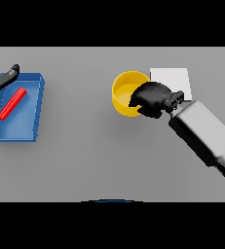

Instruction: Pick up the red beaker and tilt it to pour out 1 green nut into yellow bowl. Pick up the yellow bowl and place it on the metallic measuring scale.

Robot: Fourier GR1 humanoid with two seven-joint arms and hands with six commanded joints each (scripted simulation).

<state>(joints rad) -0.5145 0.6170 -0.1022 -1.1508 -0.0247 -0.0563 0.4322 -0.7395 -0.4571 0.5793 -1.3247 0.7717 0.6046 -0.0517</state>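
- Upper middle of the frame: one yellow bowl [126,92] on the grey table [94,155], opening facing up, round so no long axis to give.
- Right hand [153,98] sits at the bowl's right rim, fingers curled over the edge and gripping it; part of the rim is hidden under the hand.
- Right arm comes in from the lower right edge, running diagonally up-left to the bowl.
- Whether the bowl is lifted or resting on the table: cannot tell.
- Bowl contents: inside looks plain yellow, can't make out any nut.
- One white-grey flat square plate [175,79] just right of the bowl in the upper right centre, partly covered by the right hand; looks like the scale, lies flat.
- Bowl is beside that plate, not on it.
- One blue tray [33,119] at the left of the frame, rectangular, long axis running roughly top to bottom with a slight skew.
- One red object [12,103] inside the tray, a thin bar-like shape lying flat, long axis diagonal from lower left to upper right; its open end can't be told.
- Left hand [2,78] at the upper left edge, over the tray's top left corner, fingers spread and relaxed, holding nothing.
- Counts: one bowl, one plate, one tray, one red object, two hands.
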